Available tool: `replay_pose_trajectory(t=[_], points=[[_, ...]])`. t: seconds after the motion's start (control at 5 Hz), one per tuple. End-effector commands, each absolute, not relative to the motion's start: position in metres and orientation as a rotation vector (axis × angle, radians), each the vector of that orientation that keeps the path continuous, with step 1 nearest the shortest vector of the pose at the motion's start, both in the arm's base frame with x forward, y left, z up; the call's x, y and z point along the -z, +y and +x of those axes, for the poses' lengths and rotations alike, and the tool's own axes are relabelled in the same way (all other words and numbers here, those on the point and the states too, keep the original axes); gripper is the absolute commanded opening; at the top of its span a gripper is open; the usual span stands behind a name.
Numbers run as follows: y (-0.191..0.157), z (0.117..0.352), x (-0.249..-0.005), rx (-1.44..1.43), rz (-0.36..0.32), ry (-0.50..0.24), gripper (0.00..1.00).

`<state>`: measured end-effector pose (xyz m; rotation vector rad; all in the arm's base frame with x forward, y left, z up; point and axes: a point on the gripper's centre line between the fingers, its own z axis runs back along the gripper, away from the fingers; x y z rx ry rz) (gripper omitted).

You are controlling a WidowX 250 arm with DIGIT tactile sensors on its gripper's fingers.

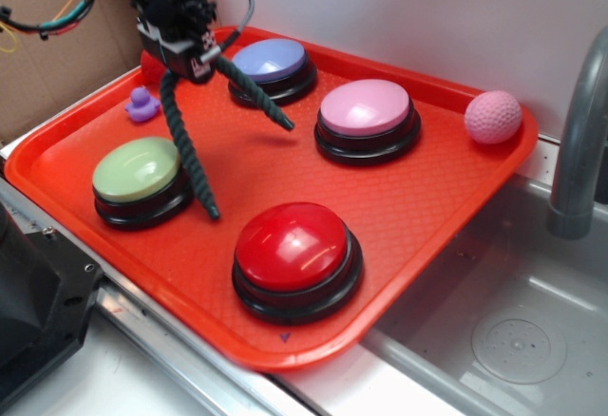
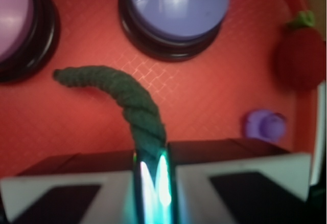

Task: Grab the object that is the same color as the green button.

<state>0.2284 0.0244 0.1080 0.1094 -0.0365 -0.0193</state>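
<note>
The dark green fuzzy rope (image 1: 185,141) hangs from my gripper (image 1: 190,63) above the back left of the orange tray (image 1: 408,207). It is pinched at its middle, and its two ends droop down, one toward the pale green button (image 1: 139,171) and one toward the lavender-blue button (image 1: 270,61). In the wrist view the rope (image 2: 122,93) curves up and left out of the narrow gap between the fingers of the gripper (image 2: 152,155), which is shut on it.
A pink button (image 1: 367,110) and a red button (image 1: 294,247) stand on the tray, with a pink ball (image 1: 493,117) at its back right corner. A small purple duck (image 1: 142,104) and a red plush strawberry (image 2: 301,55) lie near the gripper. A sink (image 1: 513,330) lies to the right.
</note>
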Motion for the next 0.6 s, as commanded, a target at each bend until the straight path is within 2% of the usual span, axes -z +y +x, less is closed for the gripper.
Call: replay_pose_trajectory(t=[0.0, 0.2, 0.4], points=[[0.014, 0.234, -0.209, -0.023, 0.067, -0.127, 0.0], [-0.004, 0.23, -0.23, -0.016, 0.093, -0.163, 0.0], [-0.016, 0.224, -0.239, -0.032, 0.106, -0.161, 0.0]])
